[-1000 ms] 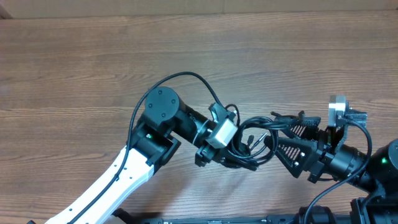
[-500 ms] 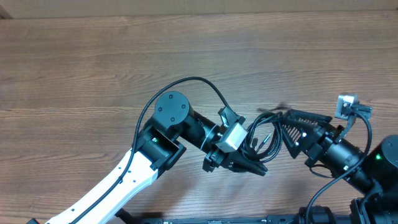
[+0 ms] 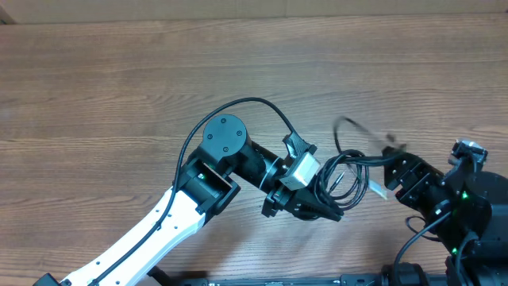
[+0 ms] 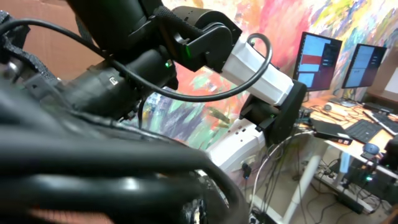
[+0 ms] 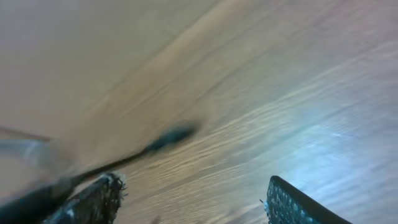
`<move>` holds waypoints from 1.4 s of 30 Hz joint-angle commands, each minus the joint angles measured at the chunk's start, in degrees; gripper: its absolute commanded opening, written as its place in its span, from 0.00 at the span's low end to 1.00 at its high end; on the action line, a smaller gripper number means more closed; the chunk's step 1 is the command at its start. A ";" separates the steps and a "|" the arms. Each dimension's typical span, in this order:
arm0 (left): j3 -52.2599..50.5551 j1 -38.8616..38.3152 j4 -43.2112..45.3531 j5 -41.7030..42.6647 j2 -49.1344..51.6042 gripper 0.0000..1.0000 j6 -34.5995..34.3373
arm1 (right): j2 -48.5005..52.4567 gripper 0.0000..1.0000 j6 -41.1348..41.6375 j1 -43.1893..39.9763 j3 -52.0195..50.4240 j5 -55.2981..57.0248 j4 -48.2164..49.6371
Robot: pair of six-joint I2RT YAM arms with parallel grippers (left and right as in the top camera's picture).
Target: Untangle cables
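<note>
Gathered in a bundle of overlapping loops, the thin black flexible cables [image 3: 344, 176] are found between the two arms, over the brown wood-grain table [image 3: 119, 87], right of its middle and near the front edge. The left gripper [image 3: 327, 211] is fully closed at the lower edge of the bundle. It appears to be clamped on one or more loops, though the left wrist view is filled with blurred black cord and the exact strand cannot be made out. The right gripper [image 5: 194, 198] is held wide apart, with a loose strand seen between its fingertips and nothing gripped. This strand with a small dark plug end [image 5: 176, 133] is smeared by motion just beside its left finger. The cable is judged to be in the course of being wound into a bundle, with its loose end wrapped around the coil. The whipping strand could be missed, or caught behind a finger.
</note>
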 commanded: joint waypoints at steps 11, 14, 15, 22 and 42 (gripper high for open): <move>0.63 1.77 0.61 1.95 -1.46 0.04 -3.65 | 0.07 0.72 0.52 -0.44 0.90 9.25 -9.42; 0.63 2.23 0.55 1.92 -1.46 0.04 -4.96 | 0.07 0.72 0.55 -0.44 0.90 8.87 -9.57; 0.63 2.27 0.55 1.86 -1.46 0.04 -5.16 | 0.07 0.73 0.52 -0.44 0.90 7.96 -9.51; 0.63 2.75 0.13 -2.82 -1.46 0.04 -5.86 | 0.07 0.79 -1.55 -0.44 0.90 -7.15 -7.19; 0.63 -2.49 7.06 -13.79 -1.46 0.04 -17.57 | 2.82 0.88 -7.67 -0.44 0.83 -14.38 8.07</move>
